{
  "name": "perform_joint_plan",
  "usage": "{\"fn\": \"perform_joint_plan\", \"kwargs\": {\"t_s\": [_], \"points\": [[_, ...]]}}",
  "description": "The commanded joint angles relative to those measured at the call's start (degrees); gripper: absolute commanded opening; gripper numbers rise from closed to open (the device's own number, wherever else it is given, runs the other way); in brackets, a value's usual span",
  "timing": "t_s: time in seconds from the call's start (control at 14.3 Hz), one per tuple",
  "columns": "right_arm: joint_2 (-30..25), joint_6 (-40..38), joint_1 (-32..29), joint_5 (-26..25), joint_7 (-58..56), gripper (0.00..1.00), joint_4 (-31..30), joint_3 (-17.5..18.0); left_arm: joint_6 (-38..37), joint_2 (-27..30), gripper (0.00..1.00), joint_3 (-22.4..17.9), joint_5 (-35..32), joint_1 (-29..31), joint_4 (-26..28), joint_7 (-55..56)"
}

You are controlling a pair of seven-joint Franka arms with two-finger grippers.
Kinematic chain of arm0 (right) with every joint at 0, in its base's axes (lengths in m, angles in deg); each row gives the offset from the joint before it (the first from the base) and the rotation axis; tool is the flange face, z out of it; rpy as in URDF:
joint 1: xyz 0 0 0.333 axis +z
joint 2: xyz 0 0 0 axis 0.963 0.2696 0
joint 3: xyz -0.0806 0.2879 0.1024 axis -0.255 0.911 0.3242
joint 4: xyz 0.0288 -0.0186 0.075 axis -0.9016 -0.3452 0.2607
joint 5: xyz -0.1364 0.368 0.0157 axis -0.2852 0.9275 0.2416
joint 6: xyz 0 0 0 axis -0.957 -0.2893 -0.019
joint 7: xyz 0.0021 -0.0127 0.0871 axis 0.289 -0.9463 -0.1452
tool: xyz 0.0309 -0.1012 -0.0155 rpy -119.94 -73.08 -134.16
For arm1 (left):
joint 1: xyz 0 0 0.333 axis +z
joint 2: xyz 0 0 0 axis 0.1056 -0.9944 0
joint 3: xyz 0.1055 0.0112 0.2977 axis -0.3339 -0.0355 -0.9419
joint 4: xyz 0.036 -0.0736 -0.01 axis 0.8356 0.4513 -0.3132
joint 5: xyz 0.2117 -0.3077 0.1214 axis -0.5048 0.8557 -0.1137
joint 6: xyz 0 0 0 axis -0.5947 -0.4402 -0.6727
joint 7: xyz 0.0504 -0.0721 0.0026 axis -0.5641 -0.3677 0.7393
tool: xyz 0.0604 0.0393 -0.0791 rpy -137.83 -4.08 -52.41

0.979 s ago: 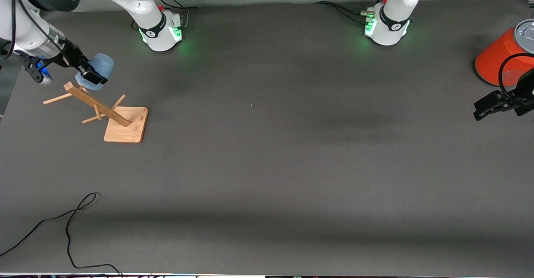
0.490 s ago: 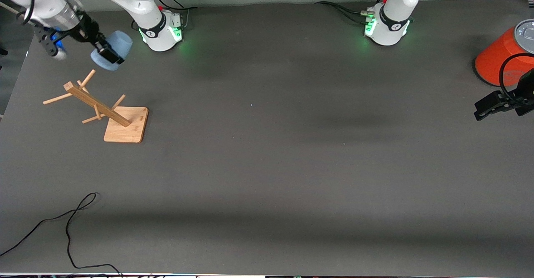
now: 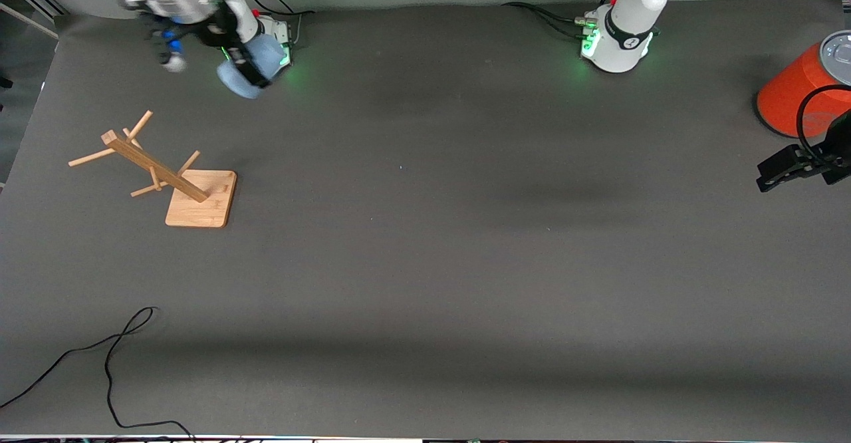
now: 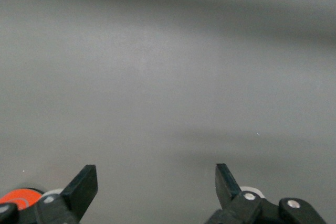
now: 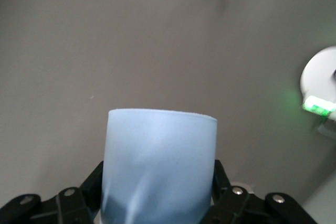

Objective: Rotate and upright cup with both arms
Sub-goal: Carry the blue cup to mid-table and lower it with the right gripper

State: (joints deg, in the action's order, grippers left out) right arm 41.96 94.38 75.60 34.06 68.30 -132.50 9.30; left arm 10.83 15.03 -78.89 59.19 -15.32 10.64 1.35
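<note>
We see a dark grey worktop (image 3: pixel 425 263) carrying a wooden rack (image 3: pixel 199 207) near the right arm's end, its square base flat on the surface and its pegged post leaning toward that end's edge. An orange cylinder with a grey top (image 3: pixel 801 90) stands at the edge of the left arm's end, and a thin black cable (image 3: pixel 110 356) curls in the corner nearest the front camera at the right arm's end. Both arms' green-lit round bases (image 3: pixel 615 47) sit along the edge farthest from that camera.

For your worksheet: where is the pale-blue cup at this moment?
The cup is in the air in the right gripper, at the right arm's end of the table, in front of that arm's green-lit base.
</note>
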Motion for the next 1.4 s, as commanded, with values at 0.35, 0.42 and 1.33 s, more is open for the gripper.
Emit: {"fn": "perform_joint_plan", "kwargs": {"t_s": [0.35,0.42,1.33], "points": [[37.9,10.7,1.7,-15.5,36.4,0.36,25.1,17.8,-0.8,-0.2,1.00,-0.2,-0.6,-0.1,-0.7,0.4],[43.2,11.0,5.1,-21.2,42.1,0.36,28.1,17.8,-0.8,-0.2,1.00,-0.2,-0.6,-0.1,-0.7,0.4],[78.1,11.3,35.6,-48.2,71.7,0.36,52.6,3.1,-0.7,-0.3,1.00,-0.2,-0.6,0.0,-0.7,0.4]]}}
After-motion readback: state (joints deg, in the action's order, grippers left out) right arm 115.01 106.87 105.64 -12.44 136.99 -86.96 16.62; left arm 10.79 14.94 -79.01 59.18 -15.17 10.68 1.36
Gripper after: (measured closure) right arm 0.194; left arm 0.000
